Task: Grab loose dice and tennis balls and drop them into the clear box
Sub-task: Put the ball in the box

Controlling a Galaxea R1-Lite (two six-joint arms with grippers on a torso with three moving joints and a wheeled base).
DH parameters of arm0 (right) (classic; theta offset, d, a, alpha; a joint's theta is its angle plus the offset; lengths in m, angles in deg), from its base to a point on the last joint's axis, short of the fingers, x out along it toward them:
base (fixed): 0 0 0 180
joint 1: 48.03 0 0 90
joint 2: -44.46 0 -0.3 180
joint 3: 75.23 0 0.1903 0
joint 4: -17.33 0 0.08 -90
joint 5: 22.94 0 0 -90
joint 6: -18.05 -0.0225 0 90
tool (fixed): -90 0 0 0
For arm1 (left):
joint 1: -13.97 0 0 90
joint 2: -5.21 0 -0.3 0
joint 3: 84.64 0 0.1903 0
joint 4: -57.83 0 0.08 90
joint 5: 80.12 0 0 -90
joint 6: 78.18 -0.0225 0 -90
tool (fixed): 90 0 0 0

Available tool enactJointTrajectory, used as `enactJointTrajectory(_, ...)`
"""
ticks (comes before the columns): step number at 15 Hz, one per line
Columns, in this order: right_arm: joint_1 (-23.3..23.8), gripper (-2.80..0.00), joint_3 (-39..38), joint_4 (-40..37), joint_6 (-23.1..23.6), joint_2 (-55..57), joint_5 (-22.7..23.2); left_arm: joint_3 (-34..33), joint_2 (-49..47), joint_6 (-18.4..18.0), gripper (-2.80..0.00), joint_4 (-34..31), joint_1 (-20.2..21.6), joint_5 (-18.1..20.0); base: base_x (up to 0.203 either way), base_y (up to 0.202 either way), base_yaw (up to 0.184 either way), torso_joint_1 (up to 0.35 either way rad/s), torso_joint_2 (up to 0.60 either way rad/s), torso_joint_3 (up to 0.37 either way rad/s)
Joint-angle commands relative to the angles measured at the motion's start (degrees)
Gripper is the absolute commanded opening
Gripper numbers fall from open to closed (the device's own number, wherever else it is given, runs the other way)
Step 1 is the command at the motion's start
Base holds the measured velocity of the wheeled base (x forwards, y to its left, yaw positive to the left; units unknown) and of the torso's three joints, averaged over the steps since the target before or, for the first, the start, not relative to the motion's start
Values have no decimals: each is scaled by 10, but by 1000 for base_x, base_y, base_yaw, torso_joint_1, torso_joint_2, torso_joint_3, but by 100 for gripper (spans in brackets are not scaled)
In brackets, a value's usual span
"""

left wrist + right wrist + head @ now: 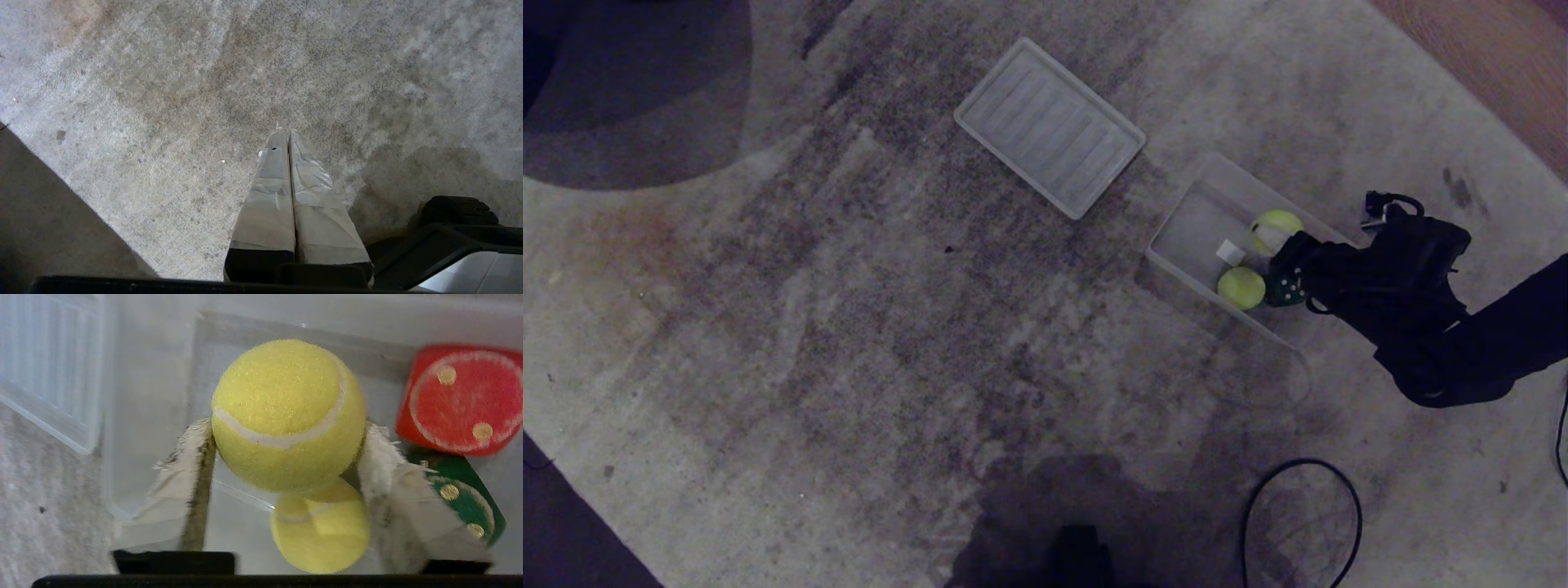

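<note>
My right gripper (1267,245) hangs over the clear box (1186,214), shut on a yellow-green tennis ball (286,412) that its fingertips (192,457) touch on both sides. On the box floor below lie a second tennis ball (322,535), a red die (461,396) and a green die (461,498). The head view shows the held ball (1276,229), the lower ball (1241,287) and the green die (1287,287); the arm hides the red one. My left gripper (288,132) is shut on nothing above bare carpet.
The flat ribbed clear lid (1049,126) lies on the carpet beyond the box, to its left. A black cable loop (1303,465) lies near my base. Wood floor (1503,57) starts past the carpet at the far right.
</note>
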Motion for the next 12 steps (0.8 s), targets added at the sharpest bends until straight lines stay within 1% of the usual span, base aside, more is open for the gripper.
enactJointTrajectory(1, 0, 0, -9, 5, 3, -5, 0, -1, 0, 0, -280, 0, 0, 0, 0, 0, 0, 0, 0, 0)
enactJointTrajectory(4, 3, 0, -47, 4, 22, -42, 0, -1, -1, 0, -280, 0, 0, 0, 0, 0, 0, 0, 0, 0)
enactJointTrajectory(6, 8, 0, -63, 0, 56, -51, 1, -1, 0, 0, -280, 0, 0, 0, 0, 0, 0, 0, 0, 0)
enactJointTrajectory(7, 7, 0, -77, -3, 61, -57, 1, -1, -1, 0, -280, 0, 0, 0, 0, 0, 0, 0, 0, 0)
enactJointTrajectory(9, 6, 0, -127, -5, 62, -112, 6, -1, -1, 0, -280, 0, 0, 0, 0, 0, 0, 0, 0, 0)
enactJointTrajectory(11, 5, 0, -206, -7, 59, -190, 14, -1, -1, 0, -280, 0, 0, 0, 0, 0, 0, 0, 0, 0)
enactJointTrajectory(12, 5, -280, -250, -8, 59, -233, 25, -1, -1, 0, -280, 0, 0, 0, 0, 0, 0, 0, 0, 0)
